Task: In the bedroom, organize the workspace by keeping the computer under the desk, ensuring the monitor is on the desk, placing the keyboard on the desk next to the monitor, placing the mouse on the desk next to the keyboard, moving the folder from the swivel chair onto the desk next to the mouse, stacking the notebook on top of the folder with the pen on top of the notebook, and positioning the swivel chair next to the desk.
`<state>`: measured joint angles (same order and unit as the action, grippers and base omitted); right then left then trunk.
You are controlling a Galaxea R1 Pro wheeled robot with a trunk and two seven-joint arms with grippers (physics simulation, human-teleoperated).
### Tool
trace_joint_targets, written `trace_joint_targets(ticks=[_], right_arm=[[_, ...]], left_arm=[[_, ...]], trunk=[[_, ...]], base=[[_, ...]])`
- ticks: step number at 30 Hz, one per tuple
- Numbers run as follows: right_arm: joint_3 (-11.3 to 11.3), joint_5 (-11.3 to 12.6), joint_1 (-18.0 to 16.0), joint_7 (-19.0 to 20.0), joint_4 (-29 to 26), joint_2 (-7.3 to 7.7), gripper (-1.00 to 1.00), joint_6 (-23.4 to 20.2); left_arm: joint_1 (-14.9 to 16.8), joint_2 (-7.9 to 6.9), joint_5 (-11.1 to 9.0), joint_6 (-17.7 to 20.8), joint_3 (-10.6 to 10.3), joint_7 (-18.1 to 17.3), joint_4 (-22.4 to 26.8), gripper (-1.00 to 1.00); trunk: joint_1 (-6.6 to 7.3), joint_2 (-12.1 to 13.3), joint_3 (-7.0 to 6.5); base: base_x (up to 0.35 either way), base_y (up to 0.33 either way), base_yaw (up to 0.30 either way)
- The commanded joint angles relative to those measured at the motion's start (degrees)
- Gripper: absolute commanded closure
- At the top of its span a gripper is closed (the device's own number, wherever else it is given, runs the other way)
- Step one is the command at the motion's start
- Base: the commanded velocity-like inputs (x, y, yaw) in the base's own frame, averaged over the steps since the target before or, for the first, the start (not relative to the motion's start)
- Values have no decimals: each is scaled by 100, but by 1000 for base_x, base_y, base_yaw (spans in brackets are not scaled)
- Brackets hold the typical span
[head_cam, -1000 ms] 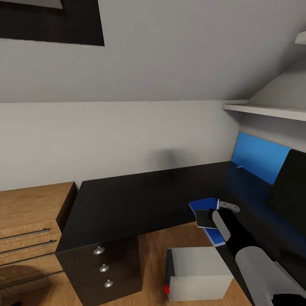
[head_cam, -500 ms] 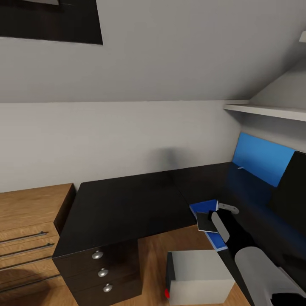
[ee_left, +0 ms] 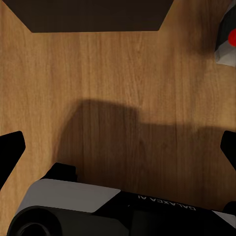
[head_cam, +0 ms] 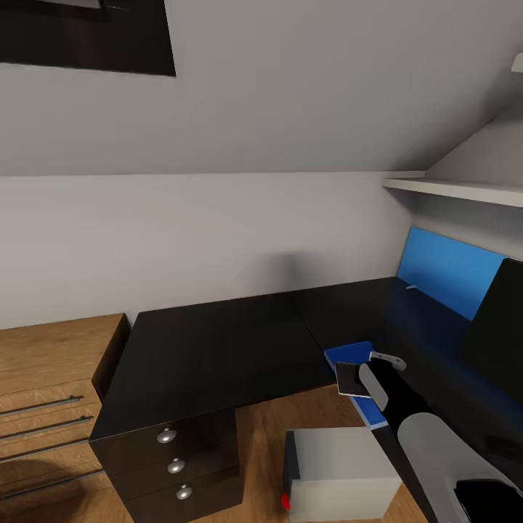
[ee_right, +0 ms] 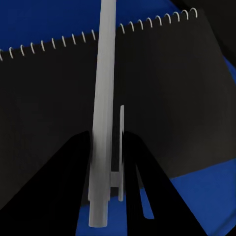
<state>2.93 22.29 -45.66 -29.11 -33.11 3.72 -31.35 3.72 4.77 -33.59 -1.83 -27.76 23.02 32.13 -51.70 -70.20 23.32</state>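
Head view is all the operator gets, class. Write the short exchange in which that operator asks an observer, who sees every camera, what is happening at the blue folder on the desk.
Operator: My own arm covers the spot. What is the right gripper doing?
Observer: In the right wrist view it is shut on a grey pen, above a black spiral notebook.
Operator: Is that notebook on the folder?
Observer: Yes. The blue folder shows past the notebook's spiral edge and again at its near corner. I cannot tell if the pen touches the notebook.
Operator: And the left gripper?
Observer: Open wide, nothing between its fingers, over the wooden floor.
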Motion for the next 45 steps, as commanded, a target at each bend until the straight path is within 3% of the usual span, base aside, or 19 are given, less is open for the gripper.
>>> trace_joint_targets(ticks=[1, 25, 26, 41, 45], right_arm=[[33, 51, -5, -43, -4, 6, 100, -20], [76, -21, -13, -42, 15, -2, 100, -3], [76, -21, -13, -42, 13, -2, -100, -3], [76, -23, -13, -42, -13, -3, -100, -3], [196, -23, -13, -48, -228, -3, -100, -3]], left_arm=[[6, -5, -59, -19, -45, 45, 4, -100], [6, -2, -60, -19, -45, 48, 4, -100], [6, -2, -60, -19, -45, 47, 4, -100], [6, -2, -60, -19, -45, 54, 4, -100], [6, -2, -60, -19, -45, 54, 4, -100]], trunk=[[0, -4, 7], [0, -4, 7], [0, -4, 7], [0, -4, 7], [0, -4, 7]], base=[[0, 0, 0], [0, 0, 0], [0, 0, 0], [0, 0, 0], [0, 0, 0]])
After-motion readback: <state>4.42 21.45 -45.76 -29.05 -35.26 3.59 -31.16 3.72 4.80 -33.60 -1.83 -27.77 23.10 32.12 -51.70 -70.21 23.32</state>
